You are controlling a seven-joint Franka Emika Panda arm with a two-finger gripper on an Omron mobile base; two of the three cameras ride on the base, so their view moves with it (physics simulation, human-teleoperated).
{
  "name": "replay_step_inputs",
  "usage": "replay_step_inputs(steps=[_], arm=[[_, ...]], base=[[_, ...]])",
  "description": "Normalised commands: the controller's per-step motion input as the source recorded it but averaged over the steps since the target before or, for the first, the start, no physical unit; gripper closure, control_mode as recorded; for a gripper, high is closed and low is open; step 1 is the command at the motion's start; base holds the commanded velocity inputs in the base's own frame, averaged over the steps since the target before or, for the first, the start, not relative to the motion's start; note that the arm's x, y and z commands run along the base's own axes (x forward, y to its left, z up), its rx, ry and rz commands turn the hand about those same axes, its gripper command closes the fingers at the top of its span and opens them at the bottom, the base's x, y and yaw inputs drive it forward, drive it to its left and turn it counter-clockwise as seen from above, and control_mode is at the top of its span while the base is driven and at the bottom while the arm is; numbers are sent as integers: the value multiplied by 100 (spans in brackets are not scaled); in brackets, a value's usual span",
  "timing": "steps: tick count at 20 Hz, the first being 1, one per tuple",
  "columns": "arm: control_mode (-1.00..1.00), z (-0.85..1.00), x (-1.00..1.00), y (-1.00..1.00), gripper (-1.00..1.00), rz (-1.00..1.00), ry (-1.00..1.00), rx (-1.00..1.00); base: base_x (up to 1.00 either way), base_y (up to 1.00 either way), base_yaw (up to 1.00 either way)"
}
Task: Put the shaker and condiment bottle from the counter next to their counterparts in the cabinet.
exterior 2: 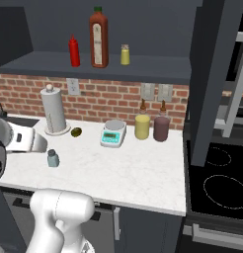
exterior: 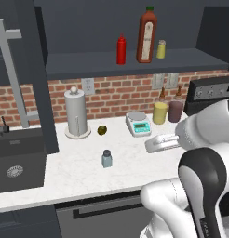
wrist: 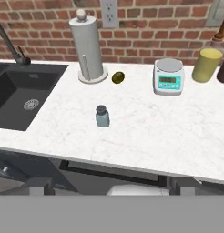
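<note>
The small blue-grey shaker with its dark cap stands upright on the white marble counter. Up on the dark cabinet shelf, the red condiment bottle stands just left of the tall brown-red sauce bottle. A small yellow shaker is on that bottle's right. My gripper hovers open and empty above the counter's front, short of the shaker and a little to its right.
A paper towel holder and a small dark-green fruit stand behind the shaker. A kitchen scale, a yellow jar and a dark jar sit to the right. The sink lies left, the stove right.
</note>
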Motion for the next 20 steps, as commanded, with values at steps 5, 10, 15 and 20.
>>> replay_step_inputs(steps=[5, 10, 15, 20], arm=[[-100, -66, -54, 3, -100, 0, 0, 1], [-100, -10, 0, 0, -100, 0, 0, 6], [-100, -28, 28, 5, -100, -2, -5, 1], [-100, -35, 73, 25, -100, -5, -10, 0]], base=[[0, 0, 0], [0, 0, 0], [0, 0, 0], [0, 0, 0]])
